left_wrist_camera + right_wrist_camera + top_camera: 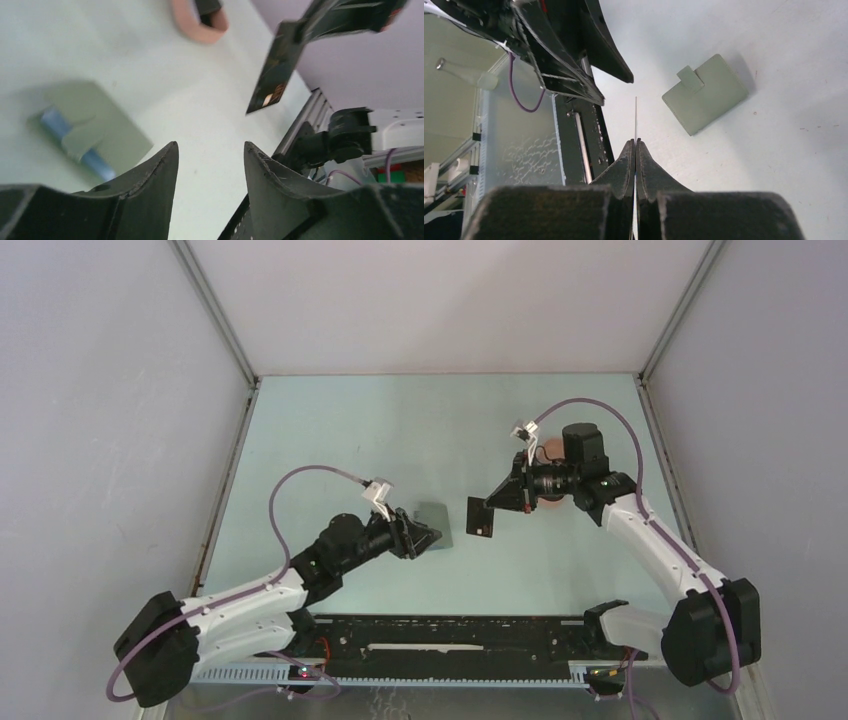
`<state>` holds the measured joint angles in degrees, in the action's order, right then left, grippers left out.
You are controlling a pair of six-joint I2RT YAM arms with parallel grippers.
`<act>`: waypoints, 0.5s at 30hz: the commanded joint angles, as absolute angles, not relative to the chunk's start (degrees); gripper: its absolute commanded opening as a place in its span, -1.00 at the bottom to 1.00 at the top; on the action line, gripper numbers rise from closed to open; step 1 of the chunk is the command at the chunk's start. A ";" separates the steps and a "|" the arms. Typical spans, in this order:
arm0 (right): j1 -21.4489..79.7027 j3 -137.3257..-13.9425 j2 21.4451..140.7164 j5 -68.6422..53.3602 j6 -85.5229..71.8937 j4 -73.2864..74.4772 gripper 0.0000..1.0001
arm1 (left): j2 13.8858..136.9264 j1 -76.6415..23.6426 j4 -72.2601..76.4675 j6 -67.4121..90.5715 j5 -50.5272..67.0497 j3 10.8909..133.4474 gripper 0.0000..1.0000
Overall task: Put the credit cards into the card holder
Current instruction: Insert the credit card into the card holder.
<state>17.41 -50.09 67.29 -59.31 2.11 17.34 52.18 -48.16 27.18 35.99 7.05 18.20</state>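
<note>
The grey-green card holder lies flat on the table, also seen in the left wrist view and in the right wrist view. A bluish credit card shows from under its flap. My left gripper hovers just left of the holder, open with nothing between its fingers. A black credit card hangs in the air to the right of the holder, and my right gripper is shut on it. The right wrist view shows that card edge-on.
A salmon-pink oval tray sits behind the right arm, partly hidden. A black rail runs along the near table edge between the arm bases. Grey walls enclose the table on three sides.
</note>
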 commanded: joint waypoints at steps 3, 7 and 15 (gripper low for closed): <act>18.67 -52.29 70.84 -57.52 -0.24 15.64 -1.00 | 53.58 -48.30 20.31 42.56 -3.46 14.98 0.15; 18.65 -52.28 71.10 -57.06 -0.11 16.01 -1.00 | 57.72 -48.31 20.67 42.63 -5.89 15.80 0.26; 17.47 -52.25 70.69 -57.08 -0.35 16.50 -1.00 | 67.53 -48.18 23.19 42.62 -5.36 19.75 0.31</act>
<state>18.04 -50.15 71.64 -57.19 0.47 16.93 64.90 -48.16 20.51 42.02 -3.53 15.97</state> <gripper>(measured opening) 0.007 0.656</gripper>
